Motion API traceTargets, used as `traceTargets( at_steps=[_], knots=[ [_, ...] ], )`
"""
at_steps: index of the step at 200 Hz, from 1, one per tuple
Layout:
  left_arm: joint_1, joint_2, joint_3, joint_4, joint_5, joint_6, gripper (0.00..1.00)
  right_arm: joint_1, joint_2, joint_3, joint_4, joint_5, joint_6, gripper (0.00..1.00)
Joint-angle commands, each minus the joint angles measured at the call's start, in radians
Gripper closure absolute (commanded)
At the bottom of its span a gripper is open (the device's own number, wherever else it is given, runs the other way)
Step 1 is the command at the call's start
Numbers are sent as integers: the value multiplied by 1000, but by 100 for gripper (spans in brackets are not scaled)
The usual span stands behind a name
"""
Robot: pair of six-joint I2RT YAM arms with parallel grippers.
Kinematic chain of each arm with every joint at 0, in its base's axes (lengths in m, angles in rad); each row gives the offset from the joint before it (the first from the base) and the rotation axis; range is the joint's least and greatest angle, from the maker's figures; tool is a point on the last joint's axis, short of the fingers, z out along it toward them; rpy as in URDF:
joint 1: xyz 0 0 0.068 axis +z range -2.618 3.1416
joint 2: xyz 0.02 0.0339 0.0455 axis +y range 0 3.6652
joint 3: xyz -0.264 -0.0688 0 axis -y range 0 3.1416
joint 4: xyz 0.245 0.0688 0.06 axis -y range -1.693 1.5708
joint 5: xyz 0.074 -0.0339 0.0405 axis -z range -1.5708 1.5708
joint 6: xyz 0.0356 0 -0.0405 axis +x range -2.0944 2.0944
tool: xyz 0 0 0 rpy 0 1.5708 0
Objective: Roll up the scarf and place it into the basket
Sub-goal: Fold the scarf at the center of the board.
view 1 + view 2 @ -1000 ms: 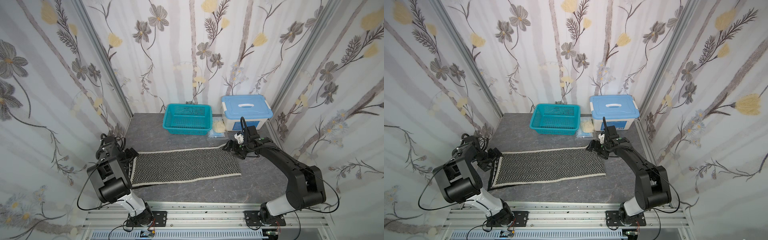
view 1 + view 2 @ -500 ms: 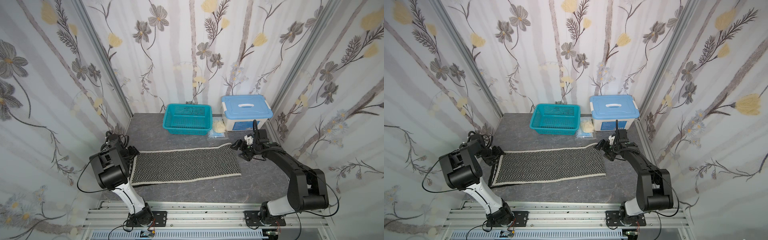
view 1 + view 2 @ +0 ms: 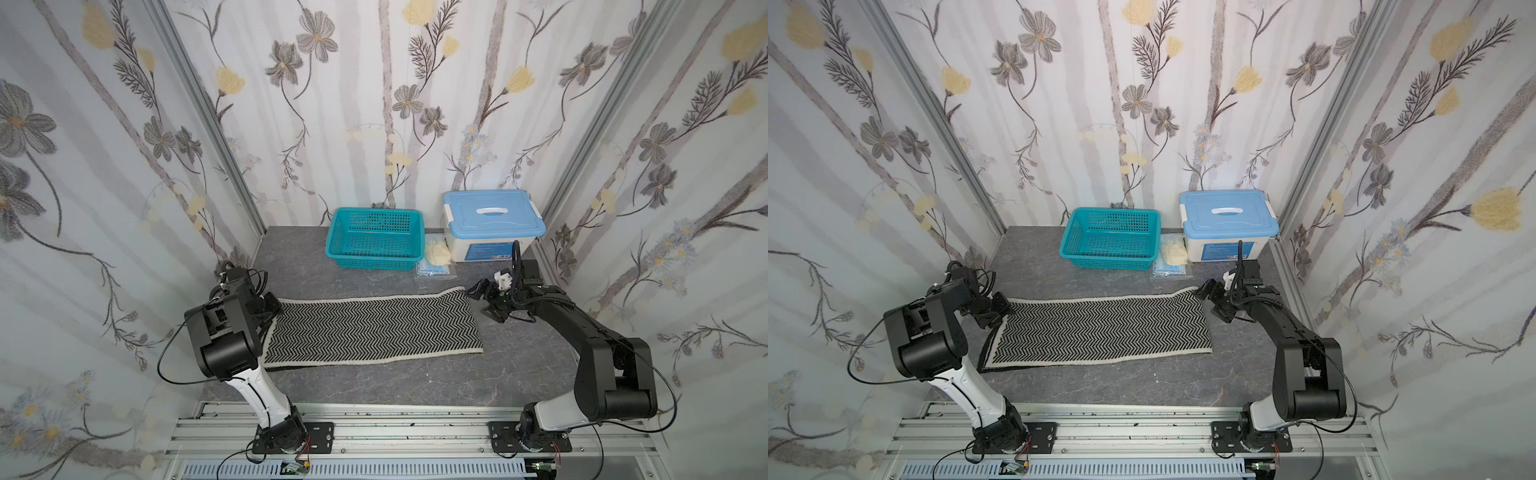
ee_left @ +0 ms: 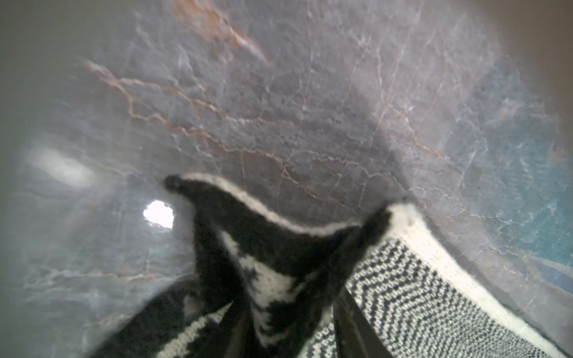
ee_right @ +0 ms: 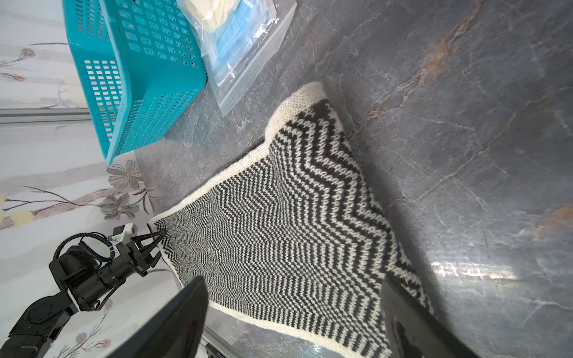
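scarf (image 3: 374, 328) unrolled, herringbone up, teal basket (image 3: 374, 259) upright behind it

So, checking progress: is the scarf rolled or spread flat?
Spread flat: the scarf lies full-length on the table, one corner pinched by the left gripper.

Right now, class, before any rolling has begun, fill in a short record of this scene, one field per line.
scarf: flat on the table, unrolled, zigzag face up
left gripper: pinching one end of the scarf
right gripper: open at the opposite end, holding nothing
basket: empty, at the back of the table
beside basket: pale yellow cloth, plastic packet, lidded storage box
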Motion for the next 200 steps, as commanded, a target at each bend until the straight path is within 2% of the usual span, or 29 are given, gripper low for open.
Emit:
traceTargets(
  at_steps=[1,36,116,165,180,200],
  knots=[
    [0,-37,4,-41,-45,23,69,-1,26,-29,41,4,7,13],
    [-6,-67,76,-114,-29,29,100,-6,51,-20,44,6,2,14],
    [-19,-139,143,-251,-71,55,100,-28,69,-41,44,-18,-22,15],
    [-20,-85,98,-185,-86,59,99,-30,49,-45,32,-22,-24,15],
    [-19,-48,88,-154,-81,69,96,-30,41,-42,28,-21,-23,15],
    [-19,19,98,-119,-47,71,97,-31,27,-24,-3,-12,-33,15]
  ],
)
